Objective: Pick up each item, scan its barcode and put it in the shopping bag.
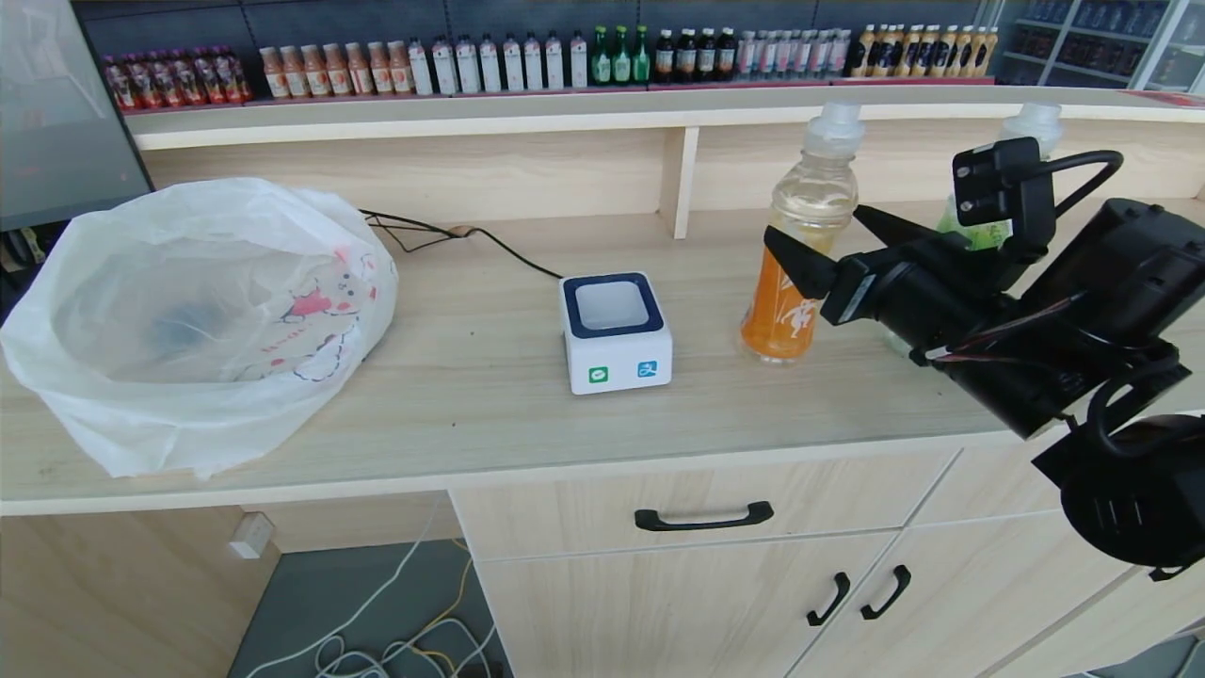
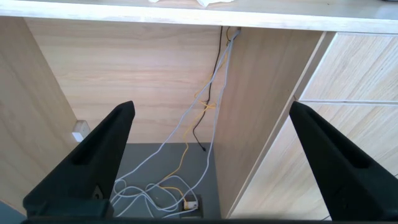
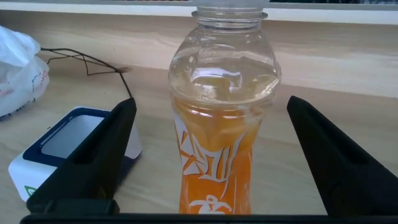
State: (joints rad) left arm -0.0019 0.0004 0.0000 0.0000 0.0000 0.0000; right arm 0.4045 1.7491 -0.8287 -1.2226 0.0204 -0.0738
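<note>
Bottle [image 1: 795, 282] is standing on counter [image 1: 471, 377] just right of scanner [image 1: 617, 330], w/ right gripper [image 1: 811, 226] fingers gaping wide either side & gripping nothing, left gripper [image 2: 211, 106] hanging open below counter; I'm judging an off-centre squeeze could be tipping it into 2nd bottle [image 1: 1036, 122] to its right.

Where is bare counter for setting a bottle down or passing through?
Bare wood lies between the shopping bag and scanner, and between the scanner and orange bottle; also along the counter front edge. Crowded on the right: that bottle, the green bottle and the right gripper.
</note>
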